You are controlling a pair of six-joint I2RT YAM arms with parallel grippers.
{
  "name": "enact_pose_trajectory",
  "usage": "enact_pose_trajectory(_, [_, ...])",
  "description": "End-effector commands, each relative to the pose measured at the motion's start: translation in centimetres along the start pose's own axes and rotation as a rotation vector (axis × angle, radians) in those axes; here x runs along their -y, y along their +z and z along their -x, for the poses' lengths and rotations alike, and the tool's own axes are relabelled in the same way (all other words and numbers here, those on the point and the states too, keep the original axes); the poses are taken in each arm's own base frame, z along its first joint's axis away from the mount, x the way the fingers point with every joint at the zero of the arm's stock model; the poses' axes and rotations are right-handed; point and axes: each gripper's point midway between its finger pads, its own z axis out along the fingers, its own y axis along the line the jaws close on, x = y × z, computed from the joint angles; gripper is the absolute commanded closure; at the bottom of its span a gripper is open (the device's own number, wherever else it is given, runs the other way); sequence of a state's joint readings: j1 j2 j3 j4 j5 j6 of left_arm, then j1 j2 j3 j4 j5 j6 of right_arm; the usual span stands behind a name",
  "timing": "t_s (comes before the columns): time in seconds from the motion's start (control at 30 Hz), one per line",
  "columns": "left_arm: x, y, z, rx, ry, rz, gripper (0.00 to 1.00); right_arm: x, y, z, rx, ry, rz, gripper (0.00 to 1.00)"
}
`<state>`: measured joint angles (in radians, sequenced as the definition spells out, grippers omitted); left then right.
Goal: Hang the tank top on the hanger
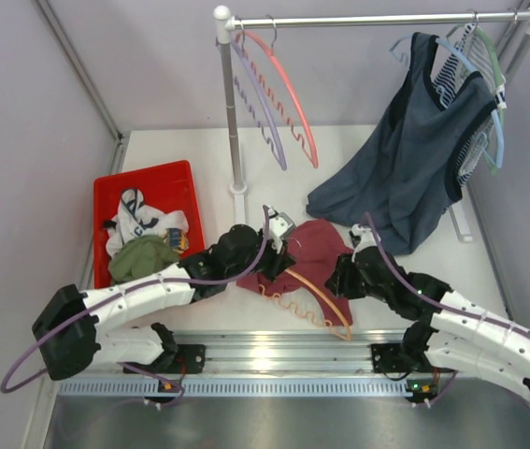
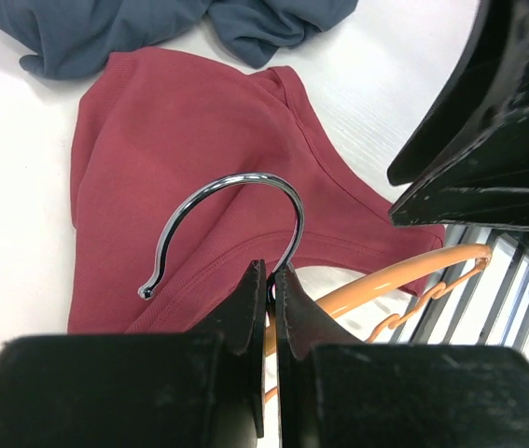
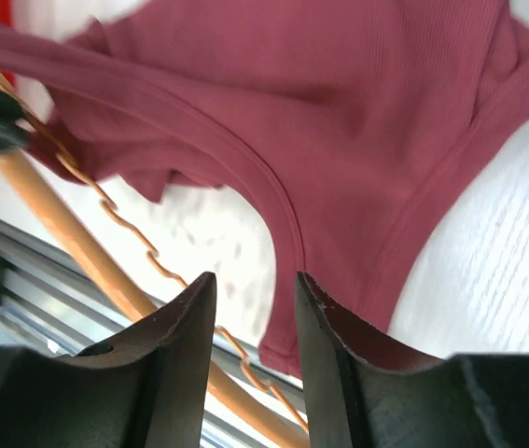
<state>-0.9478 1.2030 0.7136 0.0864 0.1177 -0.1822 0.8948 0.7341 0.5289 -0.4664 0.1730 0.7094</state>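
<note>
The maroon tank top point(image 1: 313, 245) lies flat on the white table between my two grippers. It also shows in the left wrist view point(image 2: 180, 159) and the right wrist view point(image 3: 339, 112). The orange hanger point(image 1: 328, 306) is held up over its near edge. My left gripper point(image 1: 263, 245) is shut on the base of the hanger's metal hook point(image 2: 245, 175), just above the orange arm point(image 2: 404, 275). My right gripper point(image 1: 341, 273) is open, its jaws point(image 3: 255, 285) either side of a shoulder strap's lower end point(image 3: 287, 341), above the hanger's wavy bar point(image 3: 124, 224).
A red bin point(image 1: 143, 180) at the left holds clothes, including an olive green garment point(image 1: 143, 254). A clothes rail point(image 1: 377, 19) at the back carries a pink-red hanger point(image 1: 293, 89), a lilac hanger point(image 1: 263, 117) and a dark blue-grey top point(image 1: 405, 168). A metal rail point(image 1: 274, 351) runs along the near edge.
</note>
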Motion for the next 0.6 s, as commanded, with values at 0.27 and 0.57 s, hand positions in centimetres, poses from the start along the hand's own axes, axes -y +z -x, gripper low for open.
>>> enact_pose_trajectory(0.27, [1.9, -0.8, 2.3, 0.096, 0.05, -0.078, 1.0, 0.0, 0.8, -6.2, -0.285, -0.06, 0.04, 0.52])
enact_pose_trajectory(0.57, [2.7, -1.2, 2.7, 0.116, 0.063, -0.107, 1.0, -0.1, 1.2, -8.0, -0.381, -0.118, 0.031, 0.53])
